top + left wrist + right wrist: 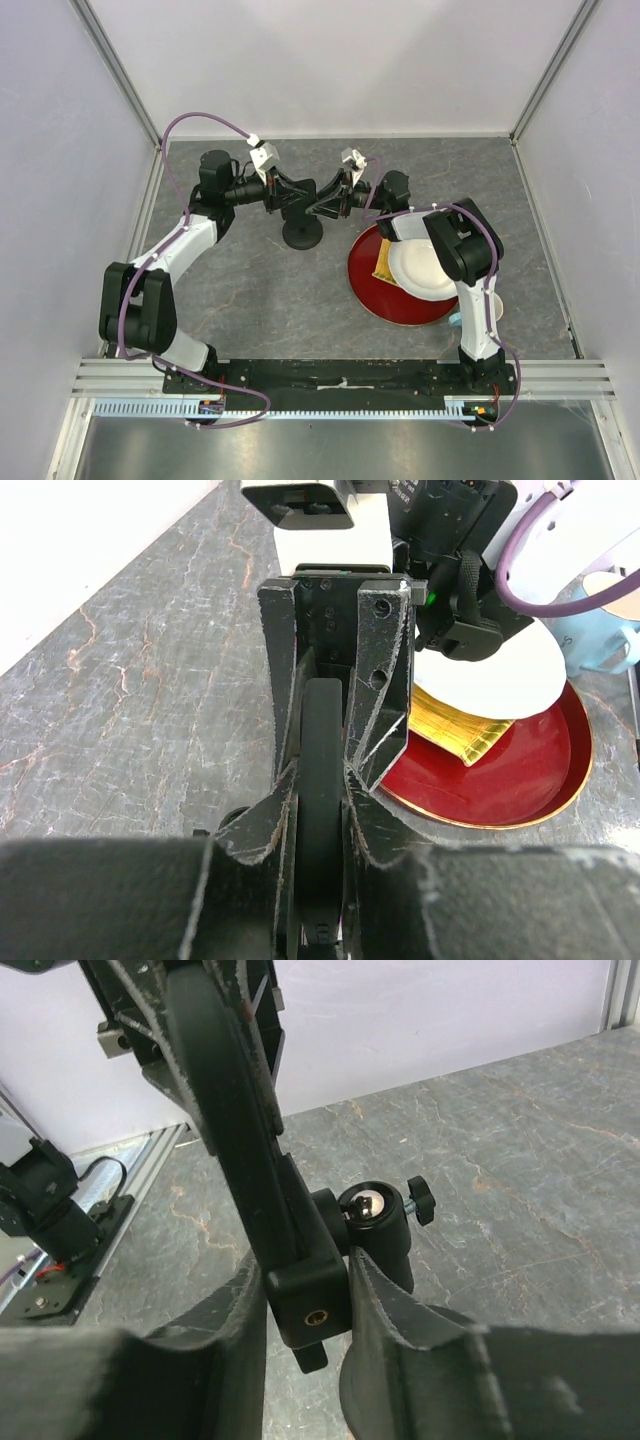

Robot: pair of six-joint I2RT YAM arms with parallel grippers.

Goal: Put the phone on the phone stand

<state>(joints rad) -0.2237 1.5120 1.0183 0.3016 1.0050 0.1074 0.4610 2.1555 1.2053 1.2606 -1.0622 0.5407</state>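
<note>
Left jaws are seen clamped on the phone, held edge-on at the phone stand's clamp head, which is flanked by the right jaws (grip cannot be told); seating is judged underway, and a steadied head plus straight lowering is needed.

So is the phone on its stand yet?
Nearly. Done: the phone is off the table and up at the phone stand, its lower edge against the clamp head. In hand: the left fingers grip the phone, and the right fingers sit either side of the clamp head. Left: both arms let go, so the phone rests there alone.
</note>
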